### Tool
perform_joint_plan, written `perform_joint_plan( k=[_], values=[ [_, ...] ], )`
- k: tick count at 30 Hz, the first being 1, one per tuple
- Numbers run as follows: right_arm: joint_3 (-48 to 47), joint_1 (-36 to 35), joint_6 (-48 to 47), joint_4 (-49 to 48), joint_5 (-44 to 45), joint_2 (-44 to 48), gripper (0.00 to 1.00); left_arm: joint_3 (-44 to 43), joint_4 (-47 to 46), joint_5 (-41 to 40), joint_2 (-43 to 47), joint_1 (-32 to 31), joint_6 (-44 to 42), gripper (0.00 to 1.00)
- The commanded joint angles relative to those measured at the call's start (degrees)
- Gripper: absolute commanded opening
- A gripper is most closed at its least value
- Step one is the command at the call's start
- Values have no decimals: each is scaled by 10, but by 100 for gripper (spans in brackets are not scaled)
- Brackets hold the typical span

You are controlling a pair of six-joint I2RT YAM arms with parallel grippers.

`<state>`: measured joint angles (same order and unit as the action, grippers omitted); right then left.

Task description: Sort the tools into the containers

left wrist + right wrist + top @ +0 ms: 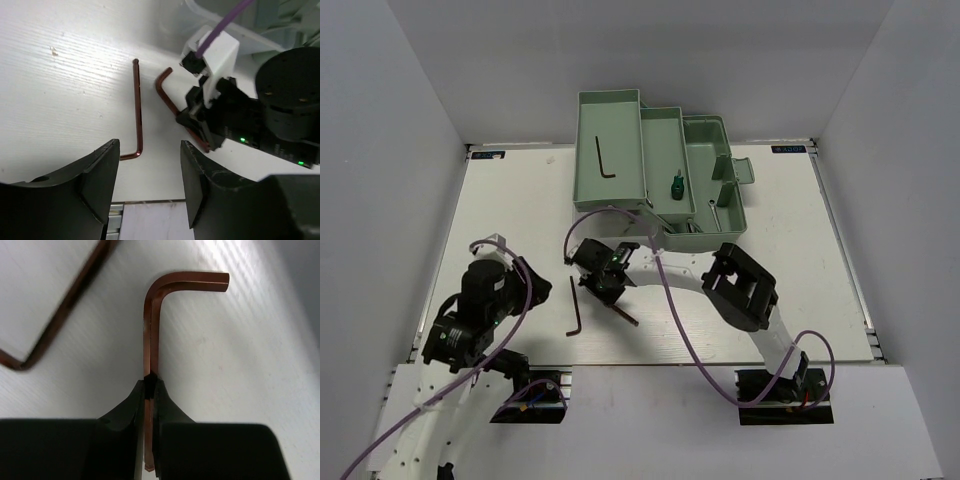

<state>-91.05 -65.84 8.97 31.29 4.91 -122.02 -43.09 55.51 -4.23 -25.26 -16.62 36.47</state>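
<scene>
The right tool [150,385] is clamped on the long shaft of a hex key [150,330]. Its fingertips press together with the copper-toned shaft between them, and the key's short leg bends off to one side ahead of the tips. Whether this key rests on the white surface [800,260] or is raised off it, I cannot tell. A second key [574,306] lies flat on the surface just left of the right tool, touching neither it nor the gripped key

The left tool [150,185] is open, its two dark fingers [100,180] spread wide with nothing between them. It hovers near the second key, whose bend sits just ahead of the gap, and the right tool is ahead and to its right

Beyond the right tool stands the toolbox [705,232], unfolded into three mint compartments side by side. The left tray [620,120] holds a third key [605,157] and nothing else. The middle tray [665,140] holds one green-handled screwdriver [674,186]. The right bin [705,145] is deeper, and what is in it is too small to tell
</scene>
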Motion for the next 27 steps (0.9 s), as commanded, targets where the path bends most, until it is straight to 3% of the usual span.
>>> perform_joint_plan(
  k=[1, 9, 16, 21, 27],
  values=[
    [39, 11, -66, 135, -63, 20, 0, 7, -5, 37, -48, 3, -10, 62],
    [46, 32, -158, 176, -190, 153, 0, -3, -30, 42, -144, -3, -16, 62],
    [39, 40, -191, 184, -227, 230, 0, -3, -55, 37, -197, -3, -21, 62],
    [-24, 40, -202, 202, -230, 273, 0, 8, -78, 42, -249, -8, -26, 62],
    [-114, 49, -222, 207, -170, 289, 0, 29, -122, 55, -305, -8, -32, 59]
  ],
)
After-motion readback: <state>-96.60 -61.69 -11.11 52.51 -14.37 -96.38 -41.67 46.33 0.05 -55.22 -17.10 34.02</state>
